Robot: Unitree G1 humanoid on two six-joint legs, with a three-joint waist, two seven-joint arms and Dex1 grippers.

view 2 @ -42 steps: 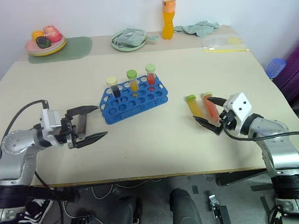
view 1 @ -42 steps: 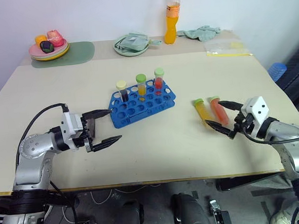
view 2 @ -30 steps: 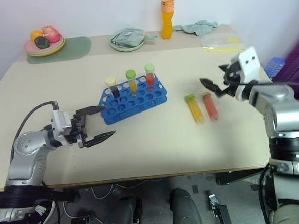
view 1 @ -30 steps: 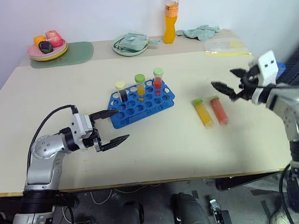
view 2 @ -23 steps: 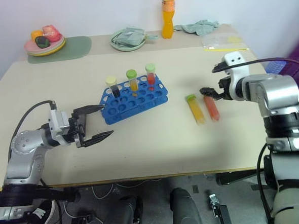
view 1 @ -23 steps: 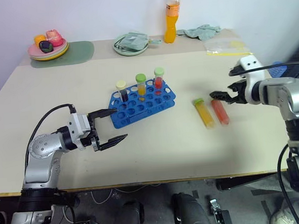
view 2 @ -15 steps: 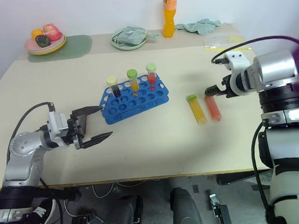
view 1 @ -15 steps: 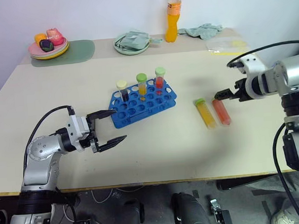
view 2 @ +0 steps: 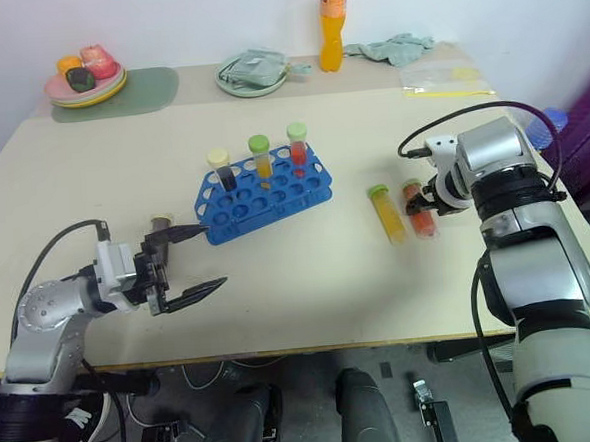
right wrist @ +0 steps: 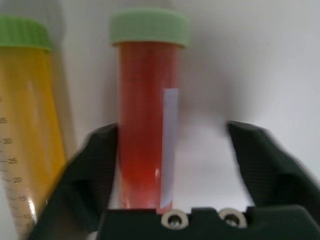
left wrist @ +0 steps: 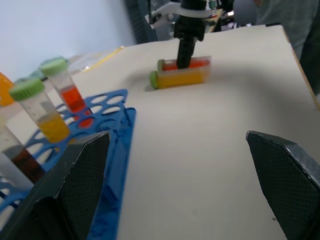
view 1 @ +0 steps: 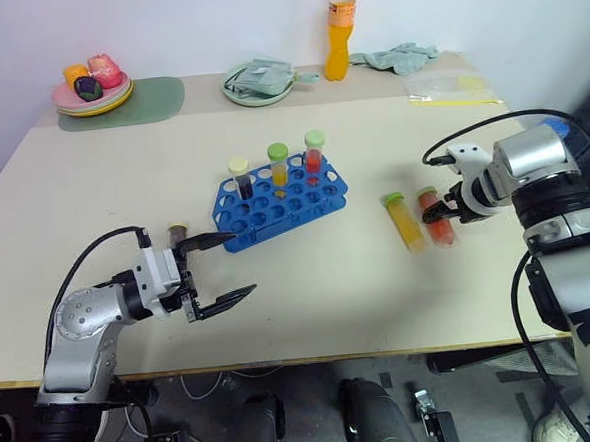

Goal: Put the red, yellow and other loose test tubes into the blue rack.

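Desk [view 1: 380, 306]: matt, smooth, pale beige top. Rack [view 1: 319, 201]: bright blue plastic, slight gloss. Loose red tube [right wrist: 146, 125] and yellow tube [right wrist: 27, 130]: clear plastic, glossy, with matt green ribbed caps. Right gripper [view 1: 443, 208] fingers [right wrist: 260, 160]: black, finely textured, matt. Arm shells look like brushed silver metal. Bottle [view 1: 338, 33]: clear glossy plastic. Cloth [view 1: 395, 56]: soft, crumpled.

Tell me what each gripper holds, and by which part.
Nothing is gripped yet. The right gripper straddles the red tube's lower body, fingers not closed on it. The left gripper is open, empty.
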